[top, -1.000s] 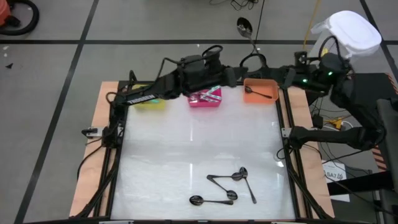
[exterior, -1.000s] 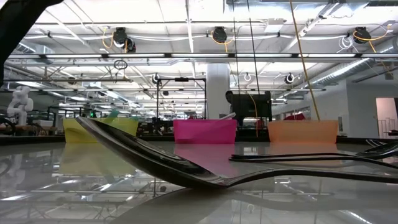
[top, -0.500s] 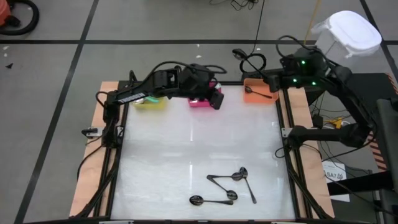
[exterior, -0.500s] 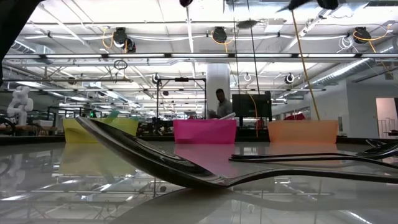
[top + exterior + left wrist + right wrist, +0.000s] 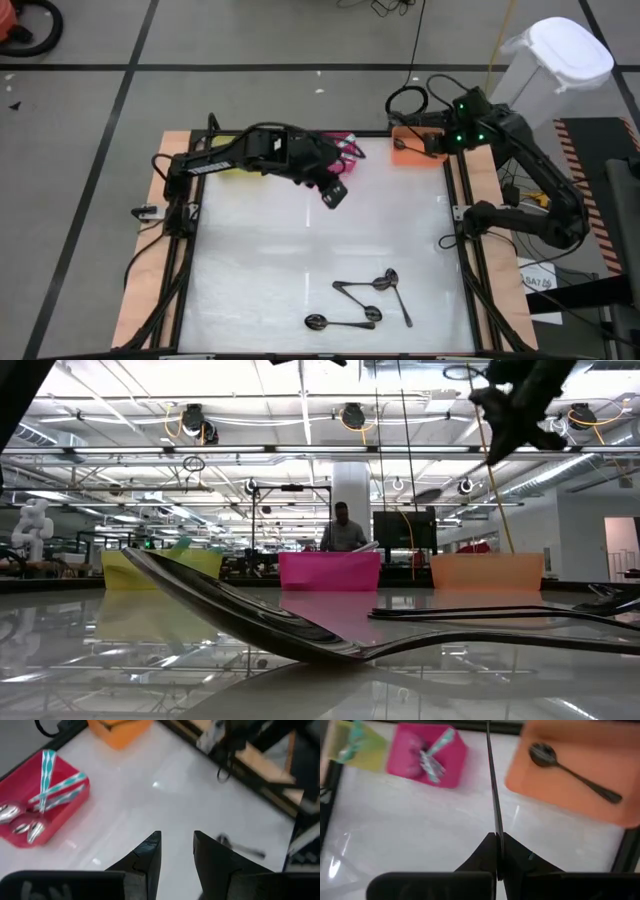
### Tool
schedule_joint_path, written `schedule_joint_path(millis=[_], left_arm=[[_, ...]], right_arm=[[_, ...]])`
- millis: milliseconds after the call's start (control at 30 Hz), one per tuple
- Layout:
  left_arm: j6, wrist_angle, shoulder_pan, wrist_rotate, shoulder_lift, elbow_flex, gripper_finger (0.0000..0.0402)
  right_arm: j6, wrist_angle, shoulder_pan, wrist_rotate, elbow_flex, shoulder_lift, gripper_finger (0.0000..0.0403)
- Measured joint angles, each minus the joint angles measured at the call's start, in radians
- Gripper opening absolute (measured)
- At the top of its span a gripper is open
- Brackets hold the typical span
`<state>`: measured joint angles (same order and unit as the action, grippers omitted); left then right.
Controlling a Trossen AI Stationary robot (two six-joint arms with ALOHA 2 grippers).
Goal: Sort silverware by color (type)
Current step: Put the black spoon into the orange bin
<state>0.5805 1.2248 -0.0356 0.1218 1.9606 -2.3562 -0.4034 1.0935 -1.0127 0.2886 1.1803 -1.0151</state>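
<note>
Behind left claw (image 5: 336, 194), pink bin (image 5: 345, 146) half-hidden

high: straight down | low: tabletop-level | both see pink bin (image 5: 345, 145)

The surface (image 5: 300, 250) is seen as glossy white, mirroring the lights. The dark spoons (image 5: 370, 300) look like polished metal. The pink bin (image 5: 75, 800) and orange bin (image 5: 580, 795) appear as smooth matt plastic. A plywood edge (image 5: 150, 250) is shown raw.
</note>
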Motion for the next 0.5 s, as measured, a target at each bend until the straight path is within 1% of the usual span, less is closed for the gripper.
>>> schedule_joint_path(millis=[167,300,433,500], left_arm=[[-0.022,0.06,0.03,0.0,0.0,0.0,0.0113],[-0.026,0.059,0.038,0.006,0.0,0.0,0.0113],[-0.031,0.058,0.039,0.009,0.0,0.0,0.0113],[-0.037,0.058,0.039,0.009,0.0,0.0,0.0113]], right_arm=[[0.0,-0.026,-0.067,-0.018,-0.112,-0.005,0.0001],[0.018,-0.021,-0.095,-0.029,-0.183,-0.036,0.0001],[0.028,-0.041,-0.099,-0.027,-0.213,-0.077,0.0001],[0.032,-0.055,-0.099,-0.046,-0.214,-0.095,0.0002]])
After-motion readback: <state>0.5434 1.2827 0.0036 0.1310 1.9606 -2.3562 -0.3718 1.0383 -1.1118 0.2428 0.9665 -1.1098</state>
